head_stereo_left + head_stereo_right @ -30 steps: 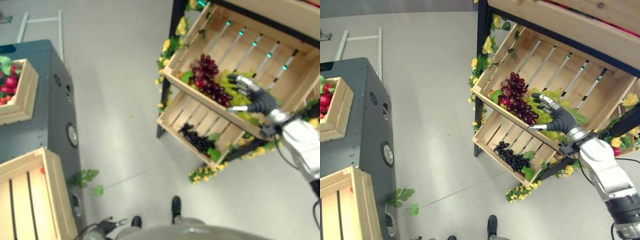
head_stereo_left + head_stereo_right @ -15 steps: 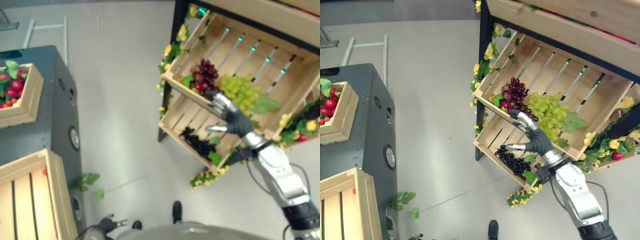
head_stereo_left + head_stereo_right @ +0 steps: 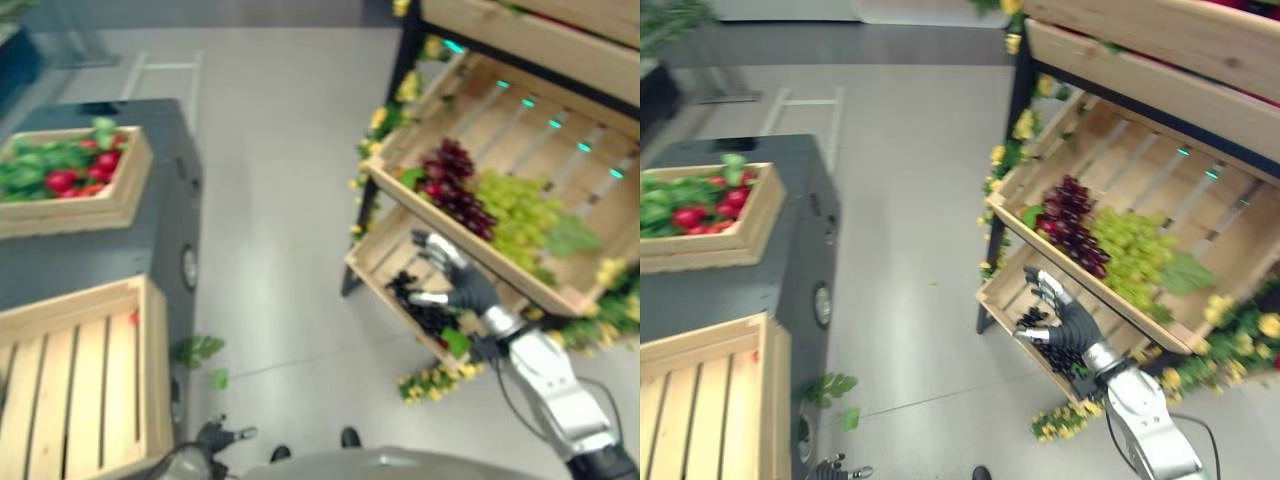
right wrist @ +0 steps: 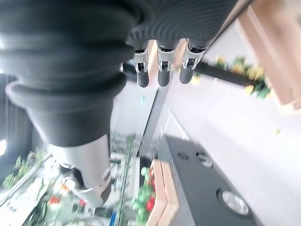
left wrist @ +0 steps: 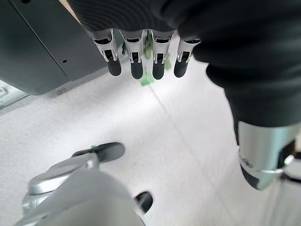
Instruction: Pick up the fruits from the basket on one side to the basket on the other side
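Right hand (image 3: 1065, 320) held open and empty before lower crate (image 3: 385, 258), just below red grapes (image 3: 452, 187). Left hand (image 5: 141, 56) seen open, holding nothing, near floor (image 5: 188, 155).

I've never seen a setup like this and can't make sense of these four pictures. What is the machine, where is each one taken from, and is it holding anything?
It is a humanoid robot. Two pictures look down from its head; two look along its hands from the wrists. Its right hand, open and empty, hovers before a slanted wooden crate of dark grapes. The crate above holds red grapes and green grapes. On a dark cabinet sit a crate of red fruit and an empty crate. The left hand hangs open over the floor.
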Robot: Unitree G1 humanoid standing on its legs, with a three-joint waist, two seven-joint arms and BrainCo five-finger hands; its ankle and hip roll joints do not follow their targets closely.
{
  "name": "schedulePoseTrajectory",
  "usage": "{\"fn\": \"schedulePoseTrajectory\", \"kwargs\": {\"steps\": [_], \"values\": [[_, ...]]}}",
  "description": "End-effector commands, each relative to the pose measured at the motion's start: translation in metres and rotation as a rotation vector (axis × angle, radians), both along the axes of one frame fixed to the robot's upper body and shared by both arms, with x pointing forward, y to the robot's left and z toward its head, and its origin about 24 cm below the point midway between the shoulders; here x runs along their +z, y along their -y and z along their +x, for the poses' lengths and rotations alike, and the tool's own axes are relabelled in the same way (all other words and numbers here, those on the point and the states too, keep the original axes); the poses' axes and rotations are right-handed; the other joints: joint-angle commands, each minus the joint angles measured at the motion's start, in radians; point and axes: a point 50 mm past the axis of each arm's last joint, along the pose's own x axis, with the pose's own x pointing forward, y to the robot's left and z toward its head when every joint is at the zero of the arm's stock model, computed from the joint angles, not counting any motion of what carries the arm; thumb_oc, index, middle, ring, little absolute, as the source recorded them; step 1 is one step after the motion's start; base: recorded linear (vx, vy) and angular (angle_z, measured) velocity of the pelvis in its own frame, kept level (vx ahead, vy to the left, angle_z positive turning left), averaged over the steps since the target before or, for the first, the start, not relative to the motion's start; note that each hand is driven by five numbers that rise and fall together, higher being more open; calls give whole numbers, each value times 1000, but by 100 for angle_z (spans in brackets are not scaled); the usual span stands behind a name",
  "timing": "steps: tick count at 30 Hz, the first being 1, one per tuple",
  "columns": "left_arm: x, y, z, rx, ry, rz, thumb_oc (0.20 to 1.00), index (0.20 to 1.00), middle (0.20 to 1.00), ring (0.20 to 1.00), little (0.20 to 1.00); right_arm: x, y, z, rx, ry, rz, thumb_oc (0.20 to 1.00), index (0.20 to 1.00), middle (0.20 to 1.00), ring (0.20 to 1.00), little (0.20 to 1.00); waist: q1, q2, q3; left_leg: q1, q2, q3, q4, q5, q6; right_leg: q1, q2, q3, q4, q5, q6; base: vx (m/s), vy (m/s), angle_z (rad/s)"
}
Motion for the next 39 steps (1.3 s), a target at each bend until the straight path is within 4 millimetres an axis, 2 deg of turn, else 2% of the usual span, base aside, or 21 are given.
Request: {"fn": "schedulePoseTrajectory", "kwargs": {"steps": [1, 4, 7, 11, 12, 13, 14, 15, 17, 22, 23, 24, 25, 26, 28, 31, 33, 35, 36, 37, 39], "values": [[6, -13, 8, 46, 50, 24, 1000, 1000, 1000, 1000, 1000, 20, -2, -5, 11, 112, 27, 1000, 1000, 1000, 1000, 1000, 15, -31, -26, -63, -108, -31, 10, 31, 8, 19, 32, -19, 28, -53, 37, -53, -138, 30], [8, -11, 16, 101, 96, -7, 1000, 1000, 1000, 1000, 1000, 12, -1, -6, 21, 70, 26, 1000, 1000, 1000, 1000, 1000, 16, -11, -17, -77, -109, -46, 37, 31, -3, 32, 30, -45, 11, -53, 30, -93, -130, 56], [9, -13, 18, 238, 129, -72, 1000, 1000, 1000, 1000, 1000, 6, 3, -8, 27, 29, 23, 1000, 1000, 1000, 1000, 1000, 20, 22, 15, -140, -67, -42, 65, 82, -67, 77, 31, -111, -67, -37, 14, -227, -206, 65], [7, -15, 12, 351, 128, -124, 1000, 1000, 1000, 1000, 1000, 0, 5, -12, 23, -2, 25, 1000, 1000, 1000, 1000, 1000, 22, 34, 40, -172, -30, -38, 52, 114, -97, 111, 49, -147, -122, -27, 4, -173, -171, 58], [5, -13, 9, 396, 124, -154, 1000, 1000, 1000, 1000, 1000, -2, 8, -13, 12, -11, 23, 1000, 1000, 1000, 1000, 1000, 16, 37, 52, -185, -16, 1, 44, 111, -98, 119, 45, -175, -131, -28, 5, -171, -55, 34], [3, -12, 2, 417, 105, -171, 1000, 1000, 1000, 1000, 1000, -2, 12, -14, -2, -7, -10, 1000, 1000, 1000, 1000, 1000, 13, 39, 61, -199, 4, 73, 37, 109, -94, 128, 29, -199, -145, -26, 12, -170, -53, 44], [3, -12, 2, 417, 105, -171, 1000, 1000, 1000, 1000, 1000, -2, 12, -14, -2, -7, -11, 1000, 1000, 1000, 1000, 1000, 13, 39, 62, -197, 3, 74, 37, 109, -94, 130, 28, -199, -146, -26, 12, -231, -6, 72], [0, -9, -3, 440, 89, -185, 1000, 1000, 1000, 1000, 1000, -7, 19, -14, -41, -17, -46, 1000, 1000, 1000, 1000, 1000, 10, 38, 77, -225, 31, 220, 55, 114, -77, 148, 3, -227, -176, -13, 25, -200, -8, 76], [0, -8, -5, 453, 90, -195, 1000, 1000, 1000, 1000, 1000, -14, 21, -14, -61, -37, -63, 1000, 1000, 1000, 1000, 1000, 15, 38, 80, -236, 35, 303, 110, 114, -66, 154, -2, -246, -198, 9, 31, -177, -29, 58], [-1, -13, -14, 520, 88, -195, 1000, 1000, 1000, 1000, 1000, -25, 19, -16, -64, -81, -58, 1000, 1000, 1000, 1000, 1000, 18, 19, 60, -179, -6, 294, 211, 42, -44, 124, -29, -283, -202, 45, 42, -204, -12, 37], [-2, -13, -16, 545, 86, -203, 1000, 1000, 1000, 1000, 1000, -27, 18, -17, -70, -84, -38, 1000, 1000, 1000, 1000, 1000, 3, 11, 39, -109, -30, 314, 221, -37, -26, 100, -51, -328, -202, 56, 49, -202, 9, 37], [-2, -13, -16, 545, 85, -203, 1000, 1000, 1000, 1000, 1000, -27, 18, -17, -70, -85, -39, 1000, 1000, 1000, 1000, 1000, 0, 13, 39, -108, -29, 311, 223, -41, -26, 101, -51, -331, -201, 54, 50, -248, 40, 45], [-2, -10, -13, 561, 97, -222, 1000, 1000, 1000, 1000, 1000, -27, 20, -17, -91, -81, -36, 1000, 1000, 1000, 1000, 1000, -18, 2, 28, -69, -32, 357, 266, -108, -18, 70, -86, -392, -194, 74, 57, -132, 29, 45], [-2, -10, -13, 561, 97, -222, 1000, 1000, 1000, 1000, 1000, -27, 20, -17, -91, -81, -36, 1000, 1000, 1000, 1000, 1000, -19, 3, 28, -70, -32, 356, 269, -110, -18, 70, -86, -393, -194, 74, 57, -277, 69, 72], [-1, -5, -4, 585, 134, -262, 1000, 1000, 1000, 1000, 1000, -34, 22, -17, -136, -96, -22, 1000, 1000, 1000, 1000, 1000, -49, 5, 14, 20, -32, 408, 288, -193, -16, 25, -118, -473, -184, 99, 63, -180, 64, 112], [2, 1, 8, 584, 182, -286, 1000, 1000, 1000, 1000, 1000, -51, 29, -19, -205, -153, -56, 1000, 1000, 1000, 1000, 1000, -73, 23, 9, 82, -16, 432, 197, -202, -6, -31, -133, -539, -161, 129, 75, -230, 142, 95], [3, 3, 12, 579, 191, -294, 1000, 1000, 1000, 1000, 1000, -57, 30, -17, -219, -176, -75, 1000, 1000, 1000, 1000, 1000, -74, 20, 15, 77, -35, 420, 164, -197, 13, -58, -147, -535, -147, 154, 90, -121, 107, 94], [4, 4, 12, 549, 197, -305, 1000, 1000, 1000, 1000, 1000, -84, 34, -25, -270, -295, -74, 1000, 1000, 1000, 1000, 1000, -67, 6, 8, 90, -42, 422, 110, -199, 34, -77, -158, -515, -146, 185, 109, -112, 164, 85], [4, 3, 12, 549, 197, -305, 1000, 1000, 1000, 1000, 1000, -85, 34, -25, -270, -294, -73, 1000, 1000, 1000, 1000, 1000, -66, 6, 8, 91, -42, 424, 108, -198, 34, -77, -158, -513, -147, 186, 109, -138, 189, 47], [7, 1, 16, 514, 215, -302, 1000, 1000, 1000, 1000, 1000, -106, 38, -33, -309, -388, -90, 1000, 1000, 1000, 1000, 1000, -58, -5, 11, 91, -44, 428, 68, -180, 43, -100, -162, -497, -150, 206, 122, -145, 142, -3], [8, 0, 17, 508, 219, -295, 1000, 1000, 1000, 1000, 1000, -115, 37, -35, -322, -424, -92, 1000, 1000, 1000, 1000, 1000, -55, -12, 14, 88, -48, 419, 56, -169, 47, -118, -164, -482, -147, 214, 128, -148, 126, -1]]}}
